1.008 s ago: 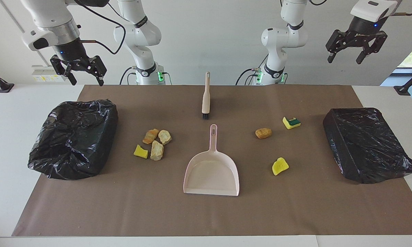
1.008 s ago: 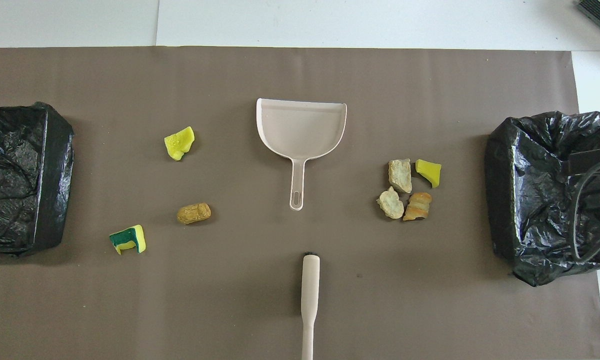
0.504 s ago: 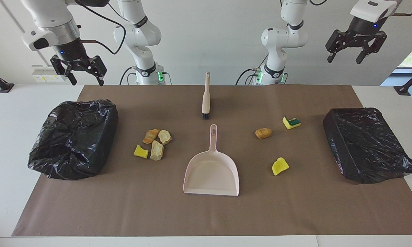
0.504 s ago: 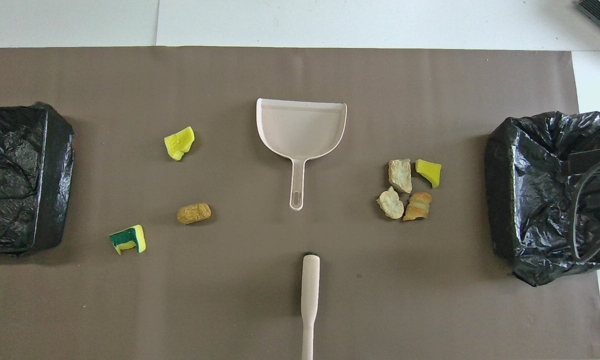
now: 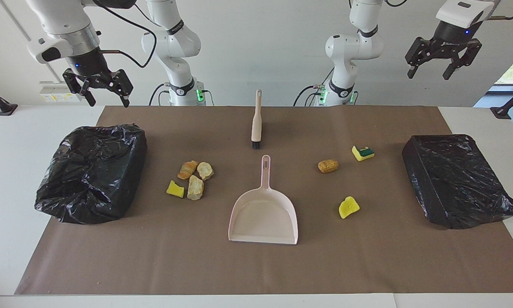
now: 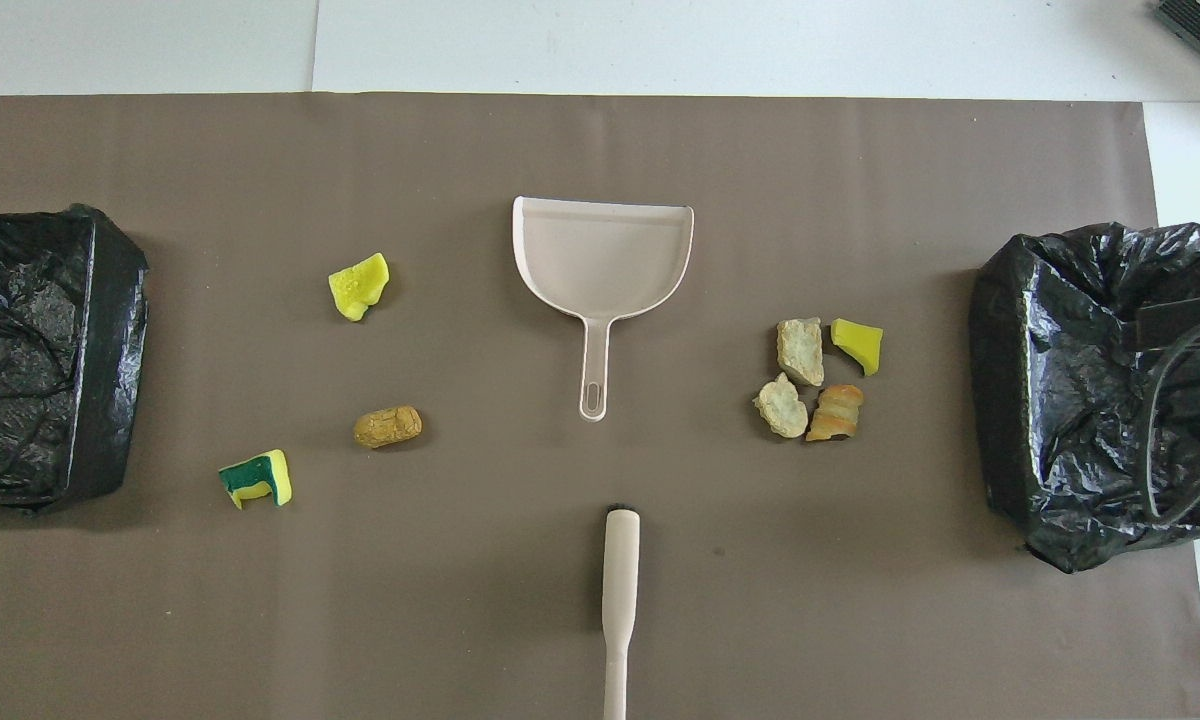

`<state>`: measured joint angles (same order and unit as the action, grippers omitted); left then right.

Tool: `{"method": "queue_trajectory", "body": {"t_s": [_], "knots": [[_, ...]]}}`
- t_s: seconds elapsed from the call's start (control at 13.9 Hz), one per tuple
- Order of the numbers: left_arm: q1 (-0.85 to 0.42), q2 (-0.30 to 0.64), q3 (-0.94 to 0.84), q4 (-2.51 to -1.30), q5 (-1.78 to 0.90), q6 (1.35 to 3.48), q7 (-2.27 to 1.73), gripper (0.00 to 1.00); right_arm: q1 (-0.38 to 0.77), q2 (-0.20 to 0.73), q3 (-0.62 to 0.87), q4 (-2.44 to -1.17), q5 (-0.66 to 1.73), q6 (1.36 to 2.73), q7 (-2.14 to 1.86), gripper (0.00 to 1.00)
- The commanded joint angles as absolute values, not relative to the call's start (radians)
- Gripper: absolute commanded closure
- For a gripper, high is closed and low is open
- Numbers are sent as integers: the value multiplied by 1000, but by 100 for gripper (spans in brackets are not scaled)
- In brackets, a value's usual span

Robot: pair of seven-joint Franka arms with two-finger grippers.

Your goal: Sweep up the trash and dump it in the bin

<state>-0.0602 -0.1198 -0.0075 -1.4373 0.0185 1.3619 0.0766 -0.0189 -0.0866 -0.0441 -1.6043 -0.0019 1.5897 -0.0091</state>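
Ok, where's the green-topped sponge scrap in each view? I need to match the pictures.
Facing view: the green-topped scrap lies right of centre, between the brush and the bin at the left arm's end.
Overhead view: it lies at lower left, near that same bin.
Shared landmark: the tan lump beside it, on the dustpan's side.

The dustpan [image 5: 263, 216] lies mid-table, the brush [image 5: 256, 122] nearer the robots. Trash pieces [image 5: 190, 179] lie on both sides; bag-lined bins [image 5: 92, 171] sit at each end.
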Motion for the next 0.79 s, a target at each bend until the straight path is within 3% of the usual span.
{"method": "queue_trajectory", "body": {"t_s": [0.0,0.72], "knots": [[-55,-137,-12,-1453,31,1351,66,0,-23,-95,-43,-1606,14,1574,-38,0],[-55,-144,-14,-1466,31,1355,64,0,-23,-95,-43,-1606,14,1574,-37,0]]}}
